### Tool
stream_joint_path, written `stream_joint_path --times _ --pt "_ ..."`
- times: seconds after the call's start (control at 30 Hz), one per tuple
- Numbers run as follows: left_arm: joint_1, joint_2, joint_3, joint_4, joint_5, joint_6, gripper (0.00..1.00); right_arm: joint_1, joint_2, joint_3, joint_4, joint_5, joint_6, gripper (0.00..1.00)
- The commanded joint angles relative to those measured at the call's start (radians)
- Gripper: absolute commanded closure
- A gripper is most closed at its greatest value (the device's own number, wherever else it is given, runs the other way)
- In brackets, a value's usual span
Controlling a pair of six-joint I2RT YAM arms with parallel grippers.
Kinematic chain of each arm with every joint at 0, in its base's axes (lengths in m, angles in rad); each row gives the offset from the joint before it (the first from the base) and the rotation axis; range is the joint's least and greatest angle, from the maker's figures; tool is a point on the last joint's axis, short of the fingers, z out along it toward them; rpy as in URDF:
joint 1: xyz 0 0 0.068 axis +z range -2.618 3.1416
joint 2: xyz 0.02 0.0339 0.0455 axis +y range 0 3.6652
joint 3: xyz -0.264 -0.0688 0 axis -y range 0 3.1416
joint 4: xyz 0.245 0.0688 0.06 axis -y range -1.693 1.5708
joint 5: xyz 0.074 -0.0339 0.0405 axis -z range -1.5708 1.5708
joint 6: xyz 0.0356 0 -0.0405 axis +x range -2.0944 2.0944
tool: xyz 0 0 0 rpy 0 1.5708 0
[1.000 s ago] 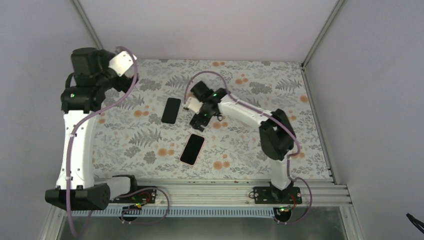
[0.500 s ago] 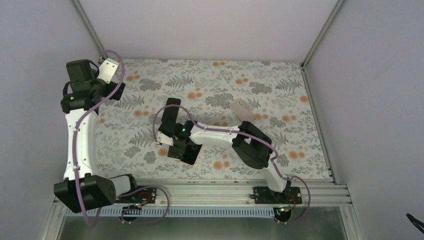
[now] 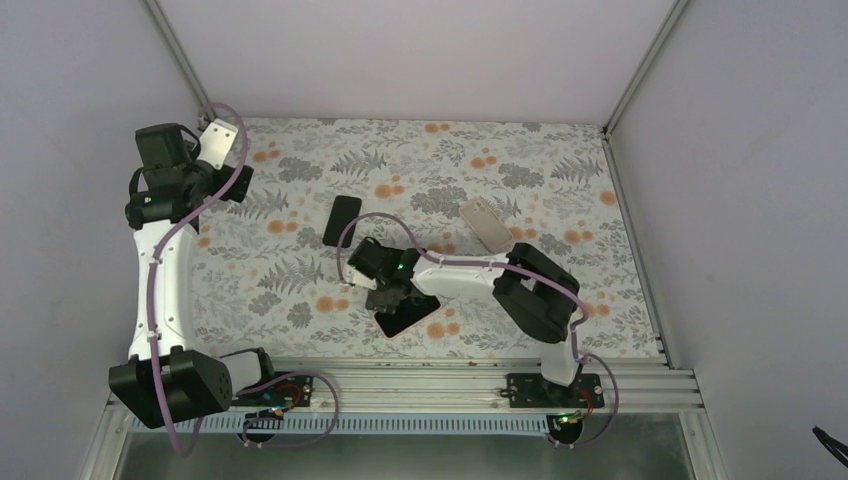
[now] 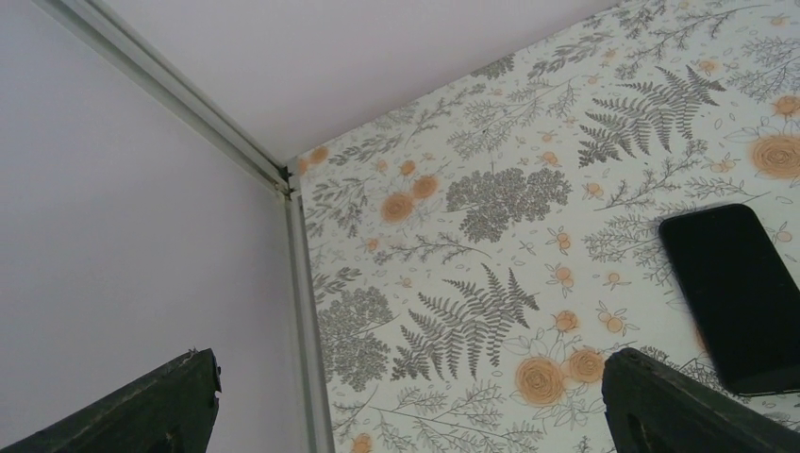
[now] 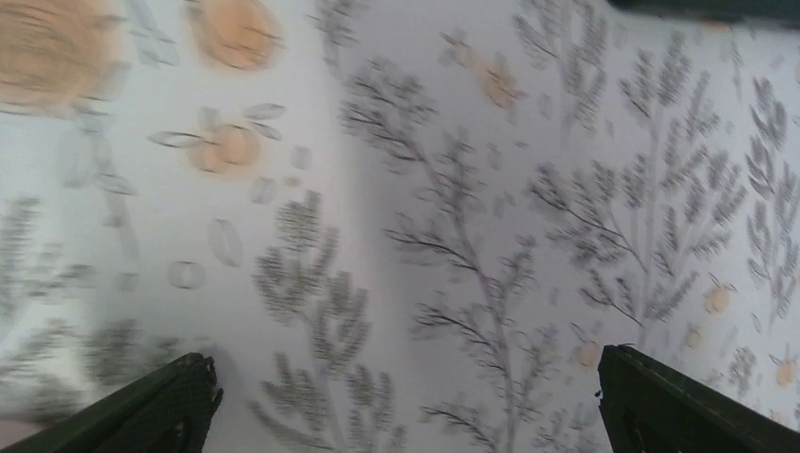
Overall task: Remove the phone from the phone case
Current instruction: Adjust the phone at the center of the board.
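The phone in its pink-edged phone case (image 3: 410, 315) lies screen up near the front of the floral cloth, turned at an angle. My right gripper (image 3: 388, 292) hovers at the cased phone's far left end, jaws wide open with nothing between them. In the right wrist view my right gripper (image 5: 406, 363) has only blurred cloth between its fingers. A bare black phone (image 3: 341, 220) lies farther back, also in the left wrist view as the black phone (image 4: 741, 293). My left gripper (image 4: 412, 363) stands open and empty near the back left corner, seen from above as the left gripper (image 3: 228, 185).
A beige phone-sized item (image 3: 487, 224) lies at the back right of the middle. A metal frame post and rail (image 4: 302, 311) run along the left wall. The floral cloth (image 3: 560, 200) covers the table; a rail (image 3: 440, 375) bounds the front.
My right arm swung from the back middle down to the cased phone, which has turned and slid right. The beige item came into sight. My left arm drew back toward the left wall.
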Motion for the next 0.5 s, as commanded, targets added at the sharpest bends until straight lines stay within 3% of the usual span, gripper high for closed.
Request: stream_joint_path --times 0.0,0.23,0.47 --pt "0.008 0.007 -0.027 0.039 0.036 -0.035 0.00 -0.070 0.021 0.017 -0.028 0.049 -0.016 0.00" --pt "0.010 -0.007 -0.043 0.036 0.029 -0.008 0.00 -0.170 0.034 -0.012 -0.058 0.022 -0.063 0.00" --pt "0.017 -0.021 -0.086 0.038 0.081 0.004 0.00 -0.226 -0.137 -0.154 -0.136 -0.050 -0.088 0.00"
